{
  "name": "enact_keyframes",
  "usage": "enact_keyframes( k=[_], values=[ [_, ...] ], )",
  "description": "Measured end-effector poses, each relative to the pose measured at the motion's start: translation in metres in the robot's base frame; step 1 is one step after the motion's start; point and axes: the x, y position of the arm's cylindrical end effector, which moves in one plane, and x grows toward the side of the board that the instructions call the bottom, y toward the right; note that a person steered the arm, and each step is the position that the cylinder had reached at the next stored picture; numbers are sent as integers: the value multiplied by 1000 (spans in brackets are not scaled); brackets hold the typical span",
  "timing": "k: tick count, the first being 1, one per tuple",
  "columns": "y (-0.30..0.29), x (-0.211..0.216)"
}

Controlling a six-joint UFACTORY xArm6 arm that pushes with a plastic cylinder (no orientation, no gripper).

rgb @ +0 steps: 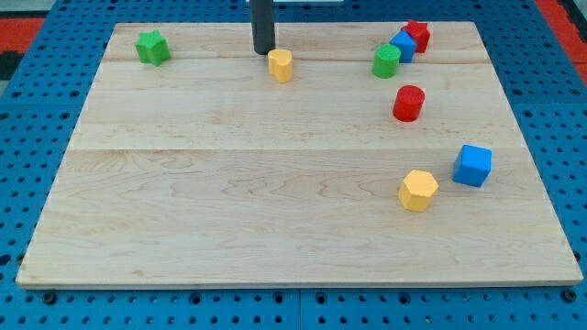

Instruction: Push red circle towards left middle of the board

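The red circle [408, 103] is a short red cylinder on the wooden board [229, 202] at the view's right, a little above mid-height. My tip [263, 51] stands near the view's top centre, far left of the red circle. It is just left of a small yellow block [281, 65] and close to it; I cannot tell whether they touch.
A green star block [152, 47] sits at top left. A green cylinder [386, 61], a blue block [402, 45] and a red block [417, 35] cluster at top right. A blue cube [473, 165] and a yellow hexagon [418, 190] lie at lower right.
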Motion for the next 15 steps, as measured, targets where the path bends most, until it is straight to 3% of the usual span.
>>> enact_keyframes(
  k=[1,3,5,7,8,9,10,12,13,14,15],
  values=[
    [-6,0],
    [56,15],
    [81,66],
    [230,76],
    [250,102],
    [196,115],
    [87,116],
    [137,162],
    [59,178],
    [-20,159],
    [-57,142]
  ],
)
